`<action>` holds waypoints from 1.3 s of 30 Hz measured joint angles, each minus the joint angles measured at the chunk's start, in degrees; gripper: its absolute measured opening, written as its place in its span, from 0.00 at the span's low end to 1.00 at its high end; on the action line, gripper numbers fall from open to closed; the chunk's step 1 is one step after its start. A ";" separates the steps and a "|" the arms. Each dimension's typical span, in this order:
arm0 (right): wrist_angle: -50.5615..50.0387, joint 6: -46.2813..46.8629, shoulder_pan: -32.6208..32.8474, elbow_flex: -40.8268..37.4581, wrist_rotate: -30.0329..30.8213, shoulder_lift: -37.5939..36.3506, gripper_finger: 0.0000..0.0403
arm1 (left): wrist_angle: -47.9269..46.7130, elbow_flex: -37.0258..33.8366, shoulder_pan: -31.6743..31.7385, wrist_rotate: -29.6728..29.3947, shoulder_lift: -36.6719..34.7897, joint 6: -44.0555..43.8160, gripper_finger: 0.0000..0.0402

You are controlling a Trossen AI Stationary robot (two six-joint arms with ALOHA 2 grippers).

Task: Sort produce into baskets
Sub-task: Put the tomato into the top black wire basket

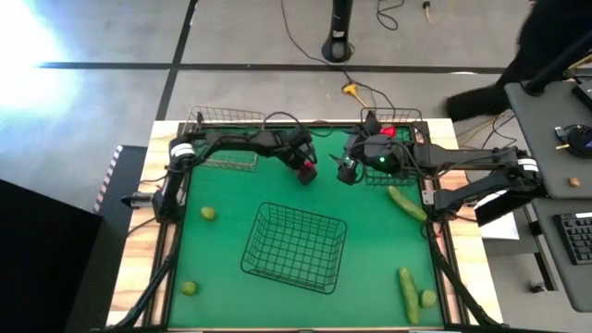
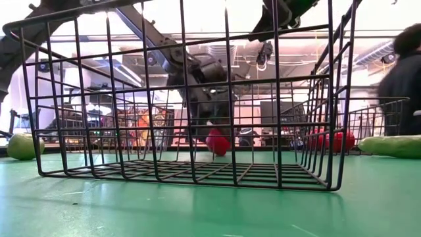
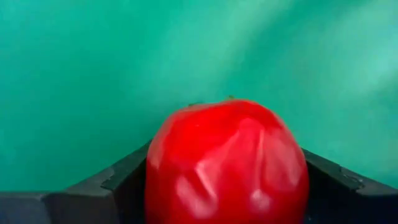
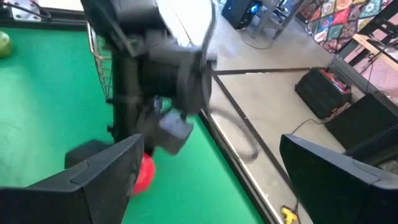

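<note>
My left gripper (image 1: 306, 174) is shut on a red tomato (image 3: 227, 162) low over the green mat, behind the large wire basket (image 1: 296, 245) that stands in the table's middle. My right gripper (image 1: 346, 171) hangs open just right of it, higher up, with nothing between its fingers. More red tomatoes (image 2: 332, 139) lie in the small far-right basket (image 1: 400, 118). The small far-left basket (image 1: 227, 139) stands by the far edge. Limes (image 1: 208, 213) (image 1: 189, 288) (image 1: 428, 298) and two cucumbers (image 1: 407, 203) (image 1: 408, 291) rest on the mat. My left gripper pinches the tomato between its two fingers (image 3: 118, 186), one on each side of it (image 3: 155, 168). The fingers slant down from the table's far left. The tomato (image 2: 217, 141) sits just above the mat; I cannot tell whether its underside touches.
The large basket's wire wall (image 2: 197, 99) stands close to the near side of the left gripper. One cucumber lies by the right edge near the right arm (image 1: 462, 162). A person in dark clothes (image 2: 401, 72) is beyond the table's right side.
</note>
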 joint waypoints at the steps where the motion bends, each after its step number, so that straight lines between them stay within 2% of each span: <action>1: 0.01 -0.07 0.00 -0.03 0.00 0.02 0.91 | -0.35 0.89 0.00 -0.47 0.82 0.56 0.70; 8: -1.44 -0.58 0.00 -1.17 -0.02 0.38 0.91 | -3.76 2.65 -1.21 -4.15 1.02 3.27 0.72; 23: -4.82 1.77 0.00 -1.16 -0.46 0.46 0.91 | -5.32 2.69 -2.62 -7.76 1.00 2.37 0.97; 29: -8.94 4.47 0.00 -1.18 -0.46 0.46 0.91 | -5.63 2.75 -2.89 -7.78 0.95 1.98 0.98; 36: -9.19 5.10 0.00 -1.18 -0.50 0.46 0.91 | -11.74 6.57 -2.89 -7.57 0.95 2.67 0.99; 39: -10.21 6.44 0.17 -1.19 -3.24 0.46 0.91 | -11.74 8.13 -2.86 -7.60 0.54 4.99 0.99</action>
